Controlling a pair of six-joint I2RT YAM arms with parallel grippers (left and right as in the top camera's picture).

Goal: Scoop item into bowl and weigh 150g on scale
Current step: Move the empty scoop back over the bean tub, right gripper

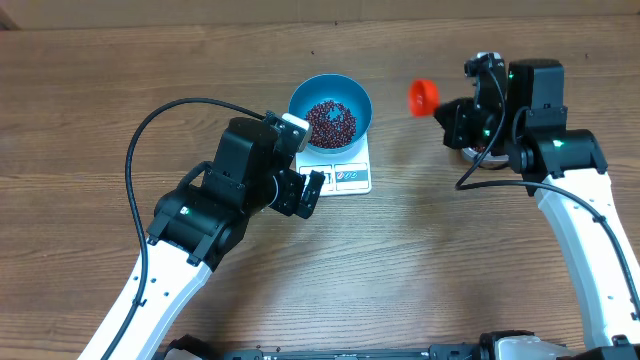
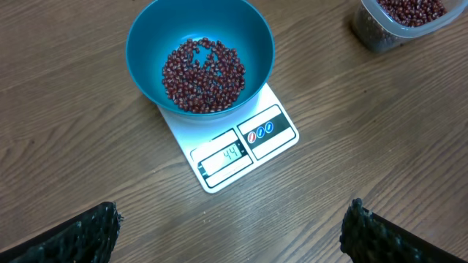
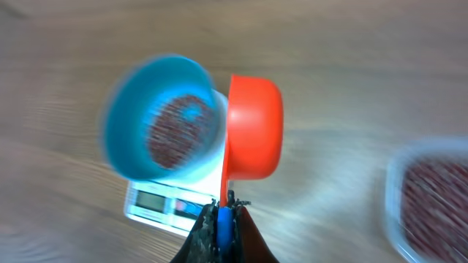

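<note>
Two claws are over a wooden desk [image 1: 420, 270]. The left claw [image 2: 232, 215] is spread fully wide and has hold of nothing. Its two dark, studded fingers [image 2: 80, 237] show at the bottom corners of the left wrist view, well apart, with bare wood between them. It hangs just on the near side of the scale [image 2: 183, 134], not touching it. The right claw [image 3: 221, 210] is pinched tight on the thin handle of an orange scoop [image 3: 254, 124], held in the air to the right of the blue bowl [image 2: 146, 44]. Whether the scoop has anything in it cannot be told, since the right wrist view is blurred.

The bowl stands on the white scale, covering its rear part and leaving free the front strip with the display [image 2: 228, 155] and markings. The display reads 44. The scale sits in the far half of the desk, about midway between its left and right edges. A layer of dark red beans [image 2: 203, 77] covers the bottom of the bowl. More of the same beans fill a clear plastic tub [image 2: 402, 18] nearer the right edge of the desk. The tub is well apart from the scale and mostly hidden under the right arm in the overhead view.
</note>
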